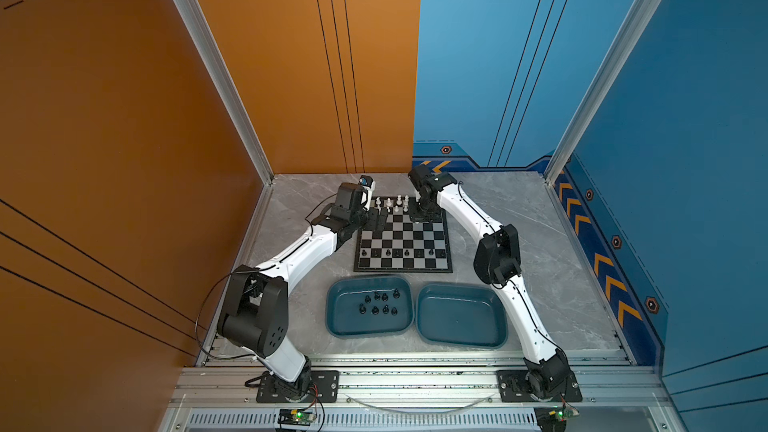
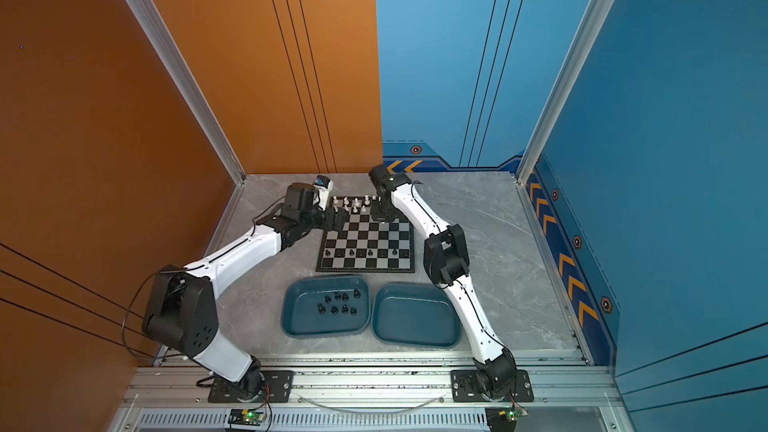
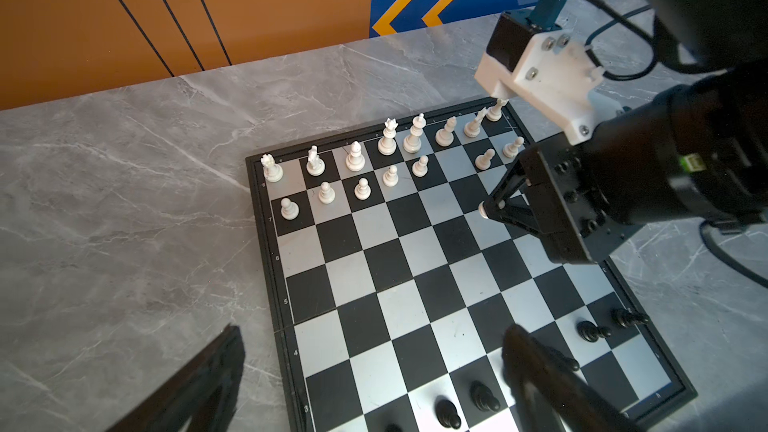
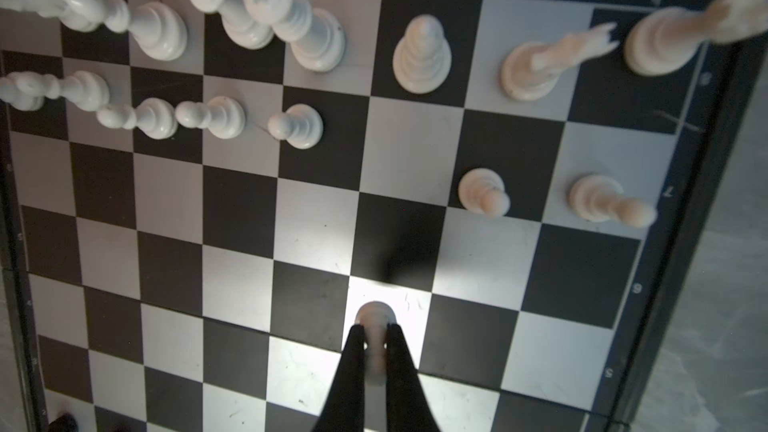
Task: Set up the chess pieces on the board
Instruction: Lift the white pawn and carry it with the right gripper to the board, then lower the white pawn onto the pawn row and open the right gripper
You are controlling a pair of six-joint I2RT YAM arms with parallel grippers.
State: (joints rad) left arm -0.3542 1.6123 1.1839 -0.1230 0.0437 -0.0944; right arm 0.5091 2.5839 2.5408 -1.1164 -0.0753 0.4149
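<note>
Right claw (image 4: 374,328) is pinched tight on a white pawn (image 4: 375,315), over the board (image 1: 402,270) at about 1 o'clock in both top views. How high it hangs I cannot tell. Left claw (image 3: 372,330) is spread wide with nothing in it, over the board's 10 o'clock edge.

White back rank is full along 12 o'clock. Seven pawns (image 3: 362,189) stand in front with one gap, toward 12 o'clock from the held pawn. I judge that gap is the target.

Worries:
- Neighbour pawn (image 4: 484,192), on the gap's 3 o'clock side, sits off-centre, crowding the corner of its square nearest the gap. Fingers opening there could tip it.
- Bishop (image 4: 422,56) stands tall just behind the gap. An overshoot toward 12 o'clock would clip it (and one toppled piece likely takes others along).
- The grip is near the fingertips on glossy plastic. The pawn may twist on release and land across a line.
- Left claw is near the white pieces at 11 o'clock, so any drift could bump them.

Black men (image 1: 397,252) stand near 6 o'clock on the board. Spare black men (image 1: 380,303) wait in the tray (image 1: 330,313) off the 6 o'clock edge, not yet placed.
</note>
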